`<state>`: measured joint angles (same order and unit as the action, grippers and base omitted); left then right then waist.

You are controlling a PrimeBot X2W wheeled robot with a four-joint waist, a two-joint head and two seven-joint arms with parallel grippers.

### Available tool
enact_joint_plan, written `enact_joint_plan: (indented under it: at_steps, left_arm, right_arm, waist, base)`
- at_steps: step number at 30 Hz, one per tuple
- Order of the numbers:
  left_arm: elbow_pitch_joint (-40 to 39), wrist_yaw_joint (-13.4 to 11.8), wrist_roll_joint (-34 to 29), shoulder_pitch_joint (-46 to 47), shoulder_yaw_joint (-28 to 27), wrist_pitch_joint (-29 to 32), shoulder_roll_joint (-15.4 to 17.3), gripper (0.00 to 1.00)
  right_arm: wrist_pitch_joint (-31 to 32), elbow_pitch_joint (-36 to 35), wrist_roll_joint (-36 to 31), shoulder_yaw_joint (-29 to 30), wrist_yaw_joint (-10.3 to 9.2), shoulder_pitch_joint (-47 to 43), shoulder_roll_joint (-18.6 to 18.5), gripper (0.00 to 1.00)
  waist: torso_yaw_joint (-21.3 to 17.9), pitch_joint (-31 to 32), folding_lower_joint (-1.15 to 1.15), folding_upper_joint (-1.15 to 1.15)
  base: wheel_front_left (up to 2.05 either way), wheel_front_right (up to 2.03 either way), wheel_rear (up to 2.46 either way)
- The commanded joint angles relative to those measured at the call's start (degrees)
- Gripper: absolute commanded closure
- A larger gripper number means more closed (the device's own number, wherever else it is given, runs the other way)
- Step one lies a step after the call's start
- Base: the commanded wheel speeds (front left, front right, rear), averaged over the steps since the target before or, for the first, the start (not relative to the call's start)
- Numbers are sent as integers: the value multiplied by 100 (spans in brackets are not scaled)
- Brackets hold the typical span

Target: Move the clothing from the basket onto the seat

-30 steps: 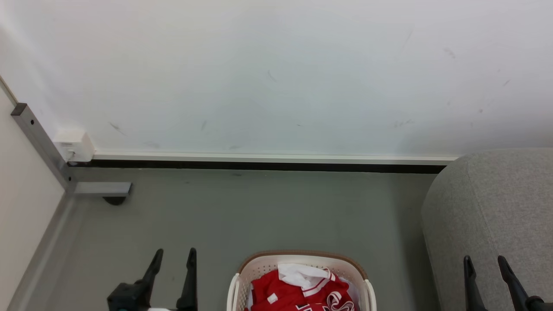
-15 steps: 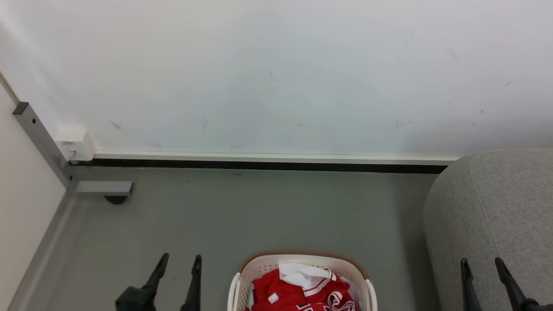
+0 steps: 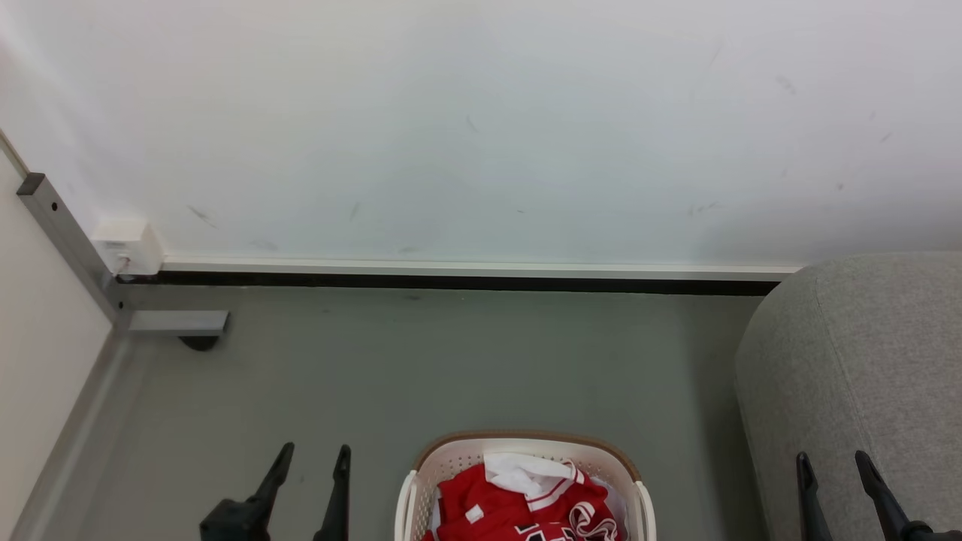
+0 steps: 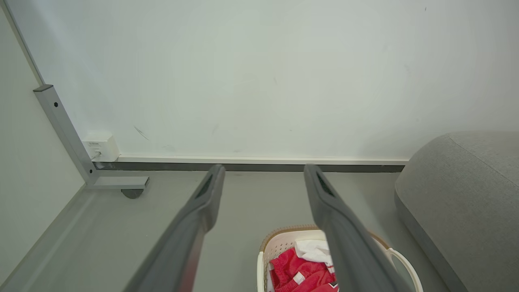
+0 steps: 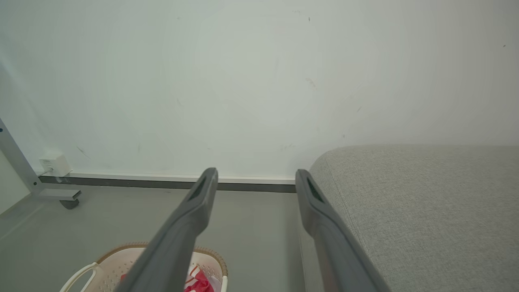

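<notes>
The red jersey with its white fabric part (image 3: 530, 500) lies crumpled in the cream perforated basket (image 3: 451, 462), which stands on the floor at the bottom centre of the head view. The grey seat (image 3: 857, 361) bulks up at the right. My left gripper (image 3: 314, 452) is open, left of the basket and apart from it. My right gripper (image 3: 832, 460) is open in front of the seat's side. The left wrist view shows the jersey (image 4: 302, 267) in the basket (image 4: 279, 243) below the open left gripper (image 4: 261, 172). In the right wrist view the open right gripper (image 5: 255, 176) hangs between basket (image 5: 101, 263) and seat (image 5: 425, 194).
A white wall (image 3: 481, 128) with a skirting strip runs across the back. At the left stand a grey metal frame post (image 3: 68, 240), its caster foot (image 3: 197, 342) and a small white box (image 3: 128, 244). Grey floor (image 3: 451, 361) lies between basket and wall.
The left gripper has stayed about where it was. The whole head picture has slid a little upward, so the camera has moved; the jersey and basket lie as before.
</notes>
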<state>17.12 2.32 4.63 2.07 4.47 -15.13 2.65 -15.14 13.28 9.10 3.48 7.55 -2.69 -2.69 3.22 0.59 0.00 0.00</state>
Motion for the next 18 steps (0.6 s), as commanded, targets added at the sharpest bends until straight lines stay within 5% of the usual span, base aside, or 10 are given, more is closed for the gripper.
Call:
enact_joint_plan:
  at_steps: [1,9,18]
  left_arm:
    - [12,9,31,27,-12,-4,42,0]
    - [-17,87,-44,109,-33,-4,41,0]
    - [153,383,-225,1071,321,-4,98,0]
  right_arm:
    - [-1,28,31,-18,-12,-2,-37,0]
    - [-2,-80,0,-79,-12,165,-36,0]
    - [0,-529,-70,-162,-12,790,-34,0]
  waist:
    - [-10,-7,0,0]
    - [-144,-209,0,0]
    - [-367,-1370,0,0]
  base:
    - [0,0,0]
    - [0,0,0]
    - [0,0,0]
